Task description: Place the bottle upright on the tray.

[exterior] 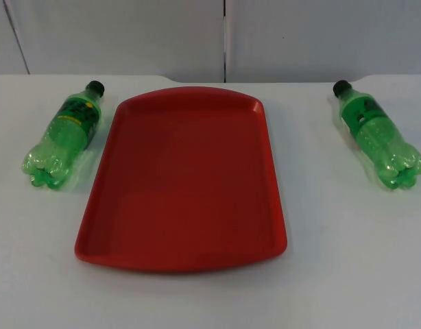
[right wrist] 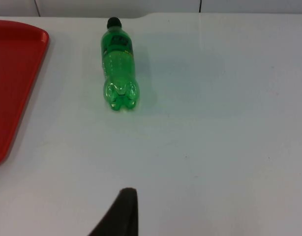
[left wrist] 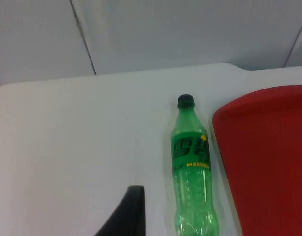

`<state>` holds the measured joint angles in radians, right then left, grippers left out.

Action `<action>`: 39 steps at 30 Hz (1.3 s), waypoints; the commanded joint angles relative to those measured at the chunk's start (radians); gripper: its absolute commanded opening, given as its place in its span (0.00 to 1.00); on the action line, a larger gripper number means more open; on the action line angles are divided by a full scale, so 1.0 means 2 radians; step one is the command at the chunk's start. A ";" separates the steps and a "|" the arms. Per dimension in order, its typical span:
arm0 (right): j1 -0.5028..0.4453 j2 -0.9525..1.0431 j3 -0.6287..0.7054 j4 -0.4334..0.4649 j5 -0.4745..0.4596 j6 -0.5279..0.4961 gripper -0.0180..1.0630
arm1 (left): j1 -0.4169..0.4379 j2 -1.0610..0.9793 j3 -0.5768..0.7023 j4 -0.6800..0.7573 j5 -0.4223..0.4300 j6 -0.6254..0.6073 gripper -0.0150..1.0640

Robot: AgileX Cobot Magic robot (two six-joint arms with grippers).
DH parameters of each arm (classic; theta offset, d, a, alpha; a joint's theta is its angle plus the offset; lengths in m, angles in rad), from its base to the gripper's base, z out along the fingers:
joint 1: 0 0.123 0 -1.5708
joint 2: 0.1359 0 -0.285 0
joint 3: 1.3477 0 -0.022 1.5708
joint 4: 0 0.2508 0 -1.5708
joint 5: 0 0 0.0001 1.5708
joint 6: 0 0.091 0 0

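Green soda bottles (exterior: 64,133) (exterior: 378,133) lie sideways flanking red tray (exterior: 190,103), ahead of both waiting grippers.

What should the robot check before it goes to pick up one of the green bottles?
1. Tray free for a bottle: ok. The red tray holds nothing.
2. Bottles within sight: ok. The left green bottle and the right green bottle lie on the white table, one on each side of the tray.
3. Bottles upright: not ok. Both lie on their sides, black caps toward the wall.
4. Caps on: ok, both show a black cap.
5. Bottles apart from the tray: ok, table shows between each and the tray's rim.
6. Pincers open and ready: cannot tell. One black fingertip shows at the left wrist, another at the right.
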<state>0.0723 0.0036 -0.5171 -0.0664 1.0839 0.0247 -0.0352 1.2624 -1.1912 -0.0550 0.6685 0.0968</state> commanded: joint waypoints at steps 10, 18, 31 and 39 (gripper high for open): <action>-0.004 -0.002 0.000 0.001 -0.002 -0.004 0.99 | 0.001 0.157 -0.154 -0.028 0.053 0.056 0.99; -0.004 -0.002 0.000 0.001 -0.002 -0.004 0.99 | 0.001 0.294 -0.287 -0.050 0.139 0.091 0.99; -0.004 -0.002 0.000 0.001 -0.002 -0.004 0.99 | 0.001 0.514 -0.527 -0.062 0.275 0.051 0.99; -0.004 -0.002 0.000 0.001 -0.002 -0.004 0.99 | 0.001 0.562 -0.564 -0.025 0.276 0.036 0.99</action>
<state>0.0723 0.0036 -0.5171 -0.0664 1.0839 0.0247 -0.0352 2.3844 -2.3099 -0.1214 1.2147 0.1750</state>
